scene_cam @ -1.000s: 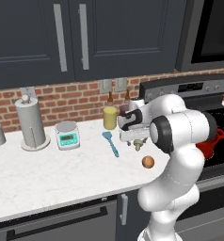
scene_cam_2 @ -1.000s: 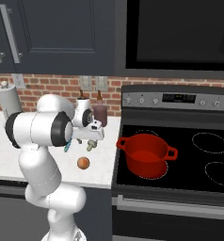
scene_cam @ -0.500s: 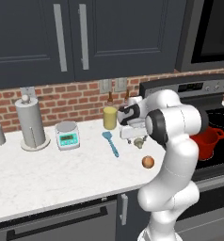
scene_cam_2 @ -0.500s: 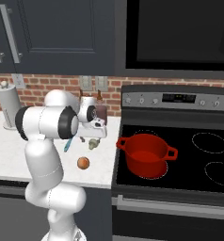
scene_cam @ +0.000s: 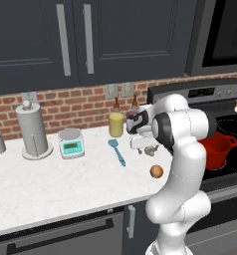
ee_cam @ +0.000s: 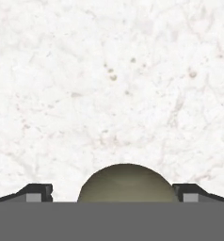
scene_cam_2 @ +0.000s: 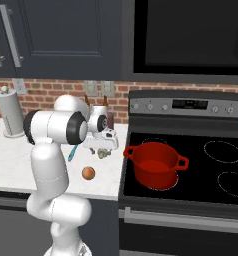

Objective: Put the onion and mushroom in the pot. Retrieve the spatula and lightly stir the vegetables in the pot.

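While gripper (ee_cam: 112,193) straddles mushroom (ee_cam: 127,183), onion (scene_cam: 156,171) nearby, spatula (scene_cam: 117,152) beside

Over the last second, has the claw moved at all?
Yes. In the left base view the claw has sunk slightly toward the counter, staying over the mushroom near the blue spatula. Its jaws stand open around the mushroom.

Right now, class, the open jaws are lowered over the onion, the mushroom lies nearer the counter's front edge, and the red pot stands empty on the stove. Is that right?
Not quite: the two vegetables are swapped. The hand view shows the pale mushroom between the open jaws; the left base view shows the onion nearer the counter's front edge. The red pot does stand empty on the stove.
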